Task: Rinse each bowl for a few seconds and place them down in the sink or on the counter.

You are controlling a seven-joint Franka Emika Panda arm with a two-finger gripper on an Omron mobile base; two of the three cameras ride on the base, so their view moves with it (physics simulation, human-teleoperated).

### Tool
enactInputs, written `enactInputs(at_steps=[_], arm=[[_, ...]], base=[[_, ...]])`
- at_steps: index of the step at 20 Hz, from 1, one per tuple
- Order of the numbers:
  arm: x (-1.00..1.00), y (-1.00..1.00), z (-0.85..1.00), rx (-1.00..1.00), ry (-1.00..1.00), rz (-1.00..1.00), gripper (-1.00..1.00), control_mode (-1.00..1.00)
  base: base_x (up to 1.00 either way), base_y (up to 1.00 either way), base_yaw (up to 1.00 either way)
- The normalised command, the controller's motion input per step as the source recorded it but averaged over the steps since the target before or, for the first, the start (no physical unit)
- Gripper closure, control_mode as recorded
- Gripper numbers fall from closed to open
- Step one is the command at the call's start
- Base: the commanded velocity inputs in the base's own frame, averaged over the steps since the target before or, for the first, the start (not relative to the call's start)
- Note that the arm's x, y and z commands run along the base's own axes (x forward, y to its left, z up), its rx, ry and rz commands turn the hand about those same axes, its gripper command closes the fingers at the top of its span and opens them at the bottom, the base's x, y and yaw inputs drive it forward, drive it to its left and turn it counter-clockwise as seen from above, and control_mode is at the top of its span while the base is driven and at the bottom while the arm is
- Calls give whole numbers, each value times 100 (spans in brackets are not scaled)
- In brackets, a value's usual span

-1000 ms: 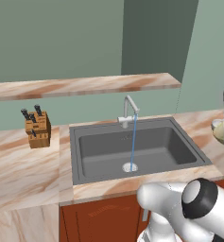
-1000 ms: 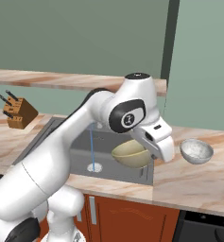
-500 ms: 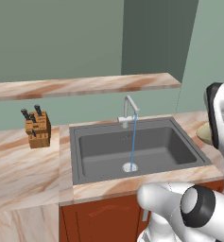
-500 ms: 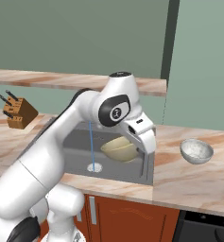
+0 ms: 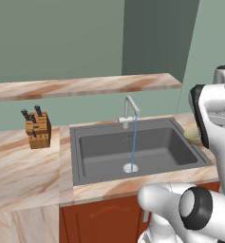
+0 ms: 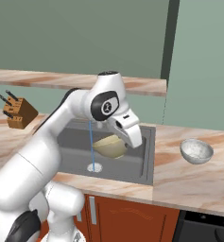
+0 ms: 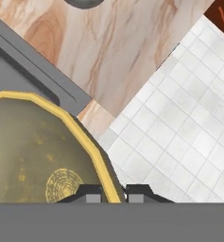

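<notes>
My gripper (image 7: 114,194) is shut on the yellow rim of the olive-gold bowl (image 7: 38,156), one fingertip inside the rim and one outside. In the right base view this bowl (image 6: 111,145) hangs tilted over the right part of the dark grey sink (image 6: 142,163), just right of the thin water stream (image 6: 91,142). From the left base view, a sliver of the bowl (image 5: 193,134) shows behind the arm, near the sink's (image 5: 104,152) right edge. The pale grey bowl (image 6: 196,150) sits upright on the counter (image 6: 179,184), right of the sink; its edge (image 7: 84,3) shows at the top of the hand view.
The silver faucet (image 5: 128,107) at the sink's back edge is running, its stream (image 5: 134,142) falling on the drain (image 5: 130,167). A wooden knife block (image 5: 37,129) stands on the counter to the left. A marbled shelf (image 5: 85,85) runs above. White floor tiles (image 7: 179,142) lie below the counter's edge.
The arm has swung left with the olive-gold bowl in its grip, from the sink's right rim to over the basin, closer to the stream. The grey bowl has stayed put.
</notes>
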Motion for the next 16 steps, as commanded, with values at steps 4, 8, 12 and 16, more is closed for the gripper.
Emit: enactInputs(at_steps=[4,8,12,16], arm=[[24,31,-16,3,4,0,100,-100],[25,31,-17,4,3,0,100,-100],[23,31,-16,4,3,0,100,-100],[24,33,-18,4,3,0,100,-100]], base=[[0,0,0],[0,0,0],[0,0,0],[0,0,0]])
